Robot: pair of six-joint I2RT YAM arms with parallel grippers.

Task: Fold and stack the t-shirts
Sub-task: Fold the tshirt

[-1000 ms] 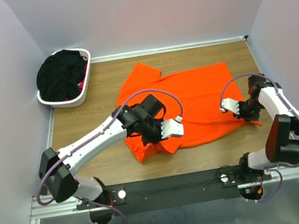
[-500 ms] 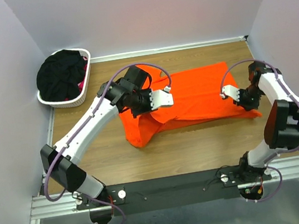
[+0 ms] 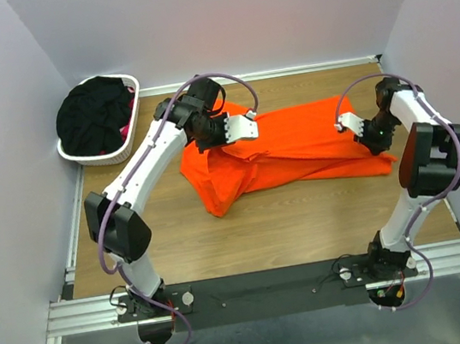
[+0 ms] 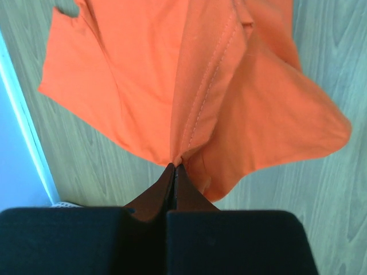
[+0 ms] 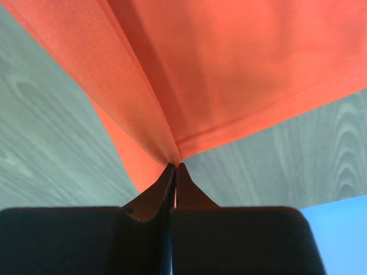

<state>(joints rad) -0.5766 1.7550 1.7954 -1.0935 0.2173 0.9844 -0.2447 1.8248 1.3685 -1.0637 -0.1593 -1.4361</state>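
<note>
The orange t-shirt (image 3: 296,149) lies partly folded across the middle of the wooden table, its near edge lifted over toward the back. My left gripper (image 3: 207,136) is shut on its left side; in the left wrist view the cloth (image 4: 189,86) hangs from my closed left gripper (image 4: 175,166). My right gripper (image 3: 372,135) is shut on the shirt's right edge; in the right wrist view the hem (image 5: 241,74) runs out from my closed right gripper (image 5: 175,165). Black t-shirts (image 3: 93,114) with a bit of pink cloth (image 3: 126,129) fill the basket.
The white plastic laundry basket (image 3: 133,89) stands at the back left corner. Grey walls enclose the table on three sides. Bare wood (image 3: 290,224) lies between the shirt and the arm bases.
Both grippers have carried the shirt's near edge away from the bases toward the back, folding the orange shirt over itself. The left arm has stretched farther back and left.
</note>
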